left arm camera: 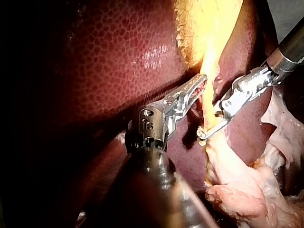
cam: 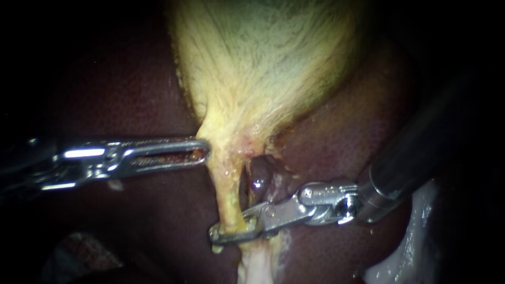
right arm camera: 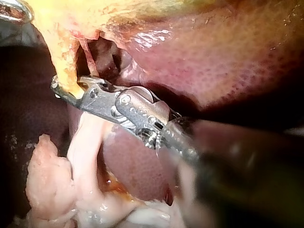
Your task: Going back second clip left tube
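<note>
Clasping the left tube, right instrument; left instrument touches gallbladder.

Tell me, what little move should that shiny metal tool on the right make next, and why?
Probably let go, then ease straight back along its shaft. The right silver instrument has its jaws shut across the pale yellow tube, below the yellow gallbladder. Pulling away while clamped could tug that thin tube.
</note>
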Controlling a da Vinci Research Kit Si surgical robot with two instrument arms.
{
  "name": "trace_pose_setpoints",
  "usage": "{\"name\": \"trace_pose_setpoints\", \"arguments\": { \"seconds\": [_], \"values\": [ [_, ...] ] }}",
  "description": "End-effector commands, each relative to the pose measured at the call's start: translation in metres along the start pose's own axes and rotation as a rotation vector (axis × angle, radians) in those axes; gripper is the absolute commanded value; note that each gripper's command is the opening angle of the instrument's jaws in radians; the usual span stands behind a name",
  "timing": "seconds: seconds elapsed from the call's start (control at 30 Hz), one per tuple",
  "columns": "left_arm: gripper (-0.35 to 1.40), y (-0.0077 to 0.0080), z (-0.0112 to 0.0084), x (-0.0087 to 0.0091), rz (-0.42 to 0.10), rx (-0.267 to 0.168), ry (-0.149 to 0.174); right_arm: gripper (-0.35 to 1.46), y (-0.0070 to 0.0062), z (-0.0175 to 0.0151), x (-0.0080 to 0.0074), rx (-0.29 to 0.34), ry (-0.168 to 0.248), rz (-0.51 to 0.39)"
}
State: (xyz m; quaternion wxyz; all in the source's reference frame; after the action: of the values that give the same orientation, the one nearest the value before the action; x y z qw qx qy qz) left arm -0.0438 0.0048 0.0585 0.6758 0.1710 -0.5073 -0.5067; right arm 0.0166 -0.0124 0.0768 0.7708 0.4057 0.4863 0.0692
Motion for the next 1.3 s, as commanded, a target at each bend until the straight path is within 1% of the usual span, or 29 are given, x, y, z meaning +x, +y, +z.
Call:
{"name": "trace_pose_setpoints", "arguments": {
  "seconds": [0.03, 0.33, 0.37, 0.4, 0.47, 0.5, 0.53, 0.63, 0.9, 1.07, 1.3],
  "values": [
    [-0.35, 0.0, 0.0, 0.0, 0.0, 0.0, 0.0, -0.35, 0.0, 0.0, 0.0, 0.0, 0.0, 0.0],
    [-0.35, 0.0, 0.0, 0.0, 0.0, 0.0, 0.0, -0.35, 0.0, 0.0, 0.0, 0.0, 0.0, 0.0],
    [-0.35, 0.0, 0.0, 0.0, 0.0, 0.0, 0.0, -0.29, 0.0, 0.0, 0.0, 0.0, 0.0, 0.0],
    [-0.35, 0.0, 0.0, 0.0, 0.0, 0.0, 0.0, -0.11, 0.0, 0.0001, 0.0001, 0.0, 0.001, 0.006],
    [-0.35, 0.0, 0.0, 0.0, 0.0, 0.0, 0.0, 0.11, 0.0001, 0.0001, 0.0002, -0.006, -0.001, -0.046],
    [-0.35, 0.0, 0.0, 0.0, 0.0, 0.0, 0.0, 0.28, 0.0002, 0.0001, 0.0003, -0.008, -0.006, -0.069],
    [-0.35, 0.0, 0.0, 0.0, 0.0, 0.0, 0.0, 0.34, 0.0002, 0.0001, 0.0004, -0.008, -0.006, -0.08],
    [-0.35, 0.0, 0.0, 0.0, 0.0, 0.0, 0.0, 0.45, 0.0004, 0.0003, 0.0007, -0.02, 0.001, -0.103],
    [-0.35, 0.0, 0.0, 0.0, 0.0, 0.0, 0.0, 0.54, 0.0005, 0.0004, 0.0008, -0.041, 0.006, -0.138],
    [-0.35, 0.0, -0.0001, 0.0, 0.0, 0.0, 0.0, 0.58, 0.0007, 0.0006, 0.0009, -0.079, 0.01, -0.172],
    [-0.35, 0.0, -0.0001, 0.0, 0.0, 0.0, 0.0, 0.6, 0.001, 0.001, 0.001, -0.083, 0.006, -0.207]
  ]
}}
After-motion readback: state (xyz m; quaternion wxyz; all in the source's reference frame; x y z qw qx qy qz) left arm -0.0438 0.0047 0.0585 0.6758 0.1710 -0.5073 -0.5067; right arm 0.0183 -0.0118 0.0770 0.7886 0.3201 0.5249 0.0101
